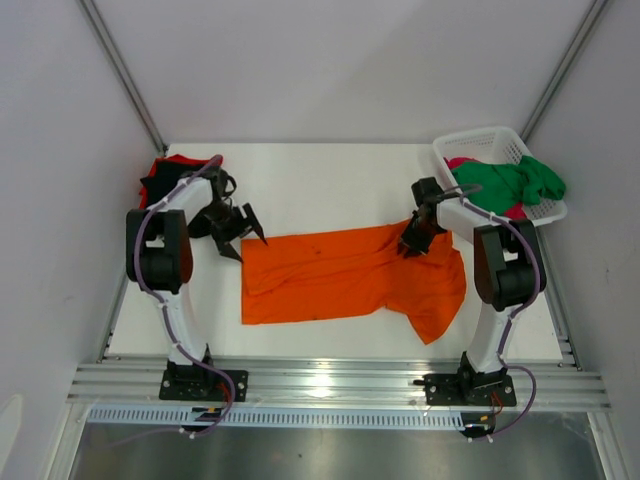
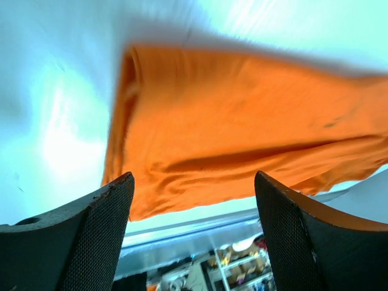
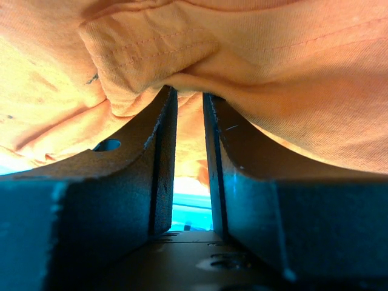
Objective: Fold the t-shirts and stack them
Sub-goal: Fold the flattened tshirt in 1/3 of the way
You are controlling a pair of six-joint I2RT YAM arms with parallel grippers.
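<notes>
Viewed from my remote station, the orange t-shirt [image 1: 350,275] lay spread across the middle of the white desk [image 1: 320,180], its long side running left to right and one sleeve trailing toward the near right; the right tool [image 1: 415,240] was set down on the shirt's far right edge; through that arm's wrist camera I saw both fingers [image 3: 139,145] drawn narrow, with a bunched, stitched fold of the orange cloth gripped at their tips and more of it draped over them; the left tool [image 1: 235,228] hung just off the shirt's far left corner, over bare desk, touching nothing that I could make out; its own wrist view showed the two fingers [image 2: 103,230] standing wide apart with nothing between them, and the orange cloth lying beyond, somewhat blurred; in the far left corner the red t-shirt [image 1: 172,162] sat bunched, partly hidden behind the left arm, with black cloth [image 1: 153,186] against its near side; in the far right corner the white lattice basket [image 1: 480,142] held the green t-shirt [image 1: 510,180], which spilled over its right rim, with the magenta-pink t-shirt [image 1: 460,163] showing from beneath it.
</notes>
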